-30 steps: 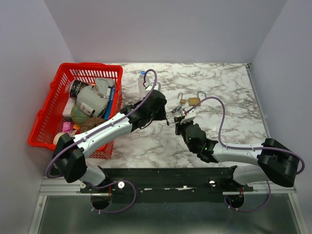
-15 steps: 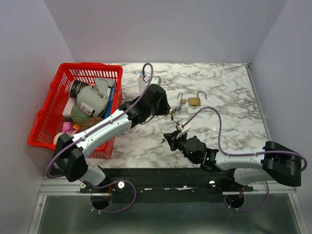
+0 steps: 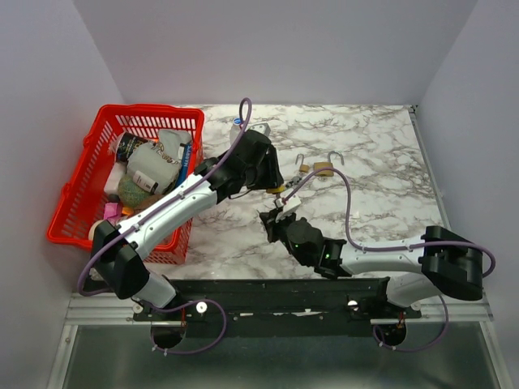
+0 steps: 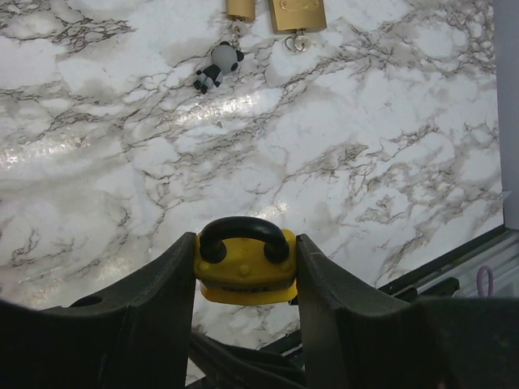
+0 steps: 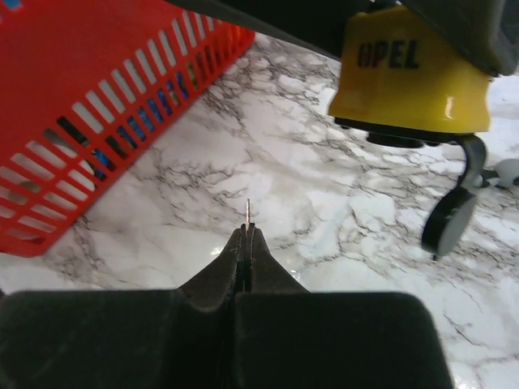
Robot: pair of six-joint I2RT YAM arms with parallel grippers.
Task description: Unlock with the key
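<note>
Holding the yellow padlock (image 4: 246,274), left gripper (image 4: 246,243); right gripper (image 5: 246,237) pinches what looks like the key (image 5: 247,211), mostly hidden.

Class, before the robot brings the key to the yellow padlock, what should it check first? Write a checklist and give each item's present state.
1. Yellow padlock clamped between the left gripper fingers: ok.
2. Right gripper shut on the key, thin tip poking out: ok.
3. Key tip lined up with the padlock's underside: not ok; in the right wrist view it points left of the padlock.
4. Keyhole exposed: cannot tell; a black flap hangs below the padlock.
5. Brass padlocks lying apart on the table: ok.
</note>
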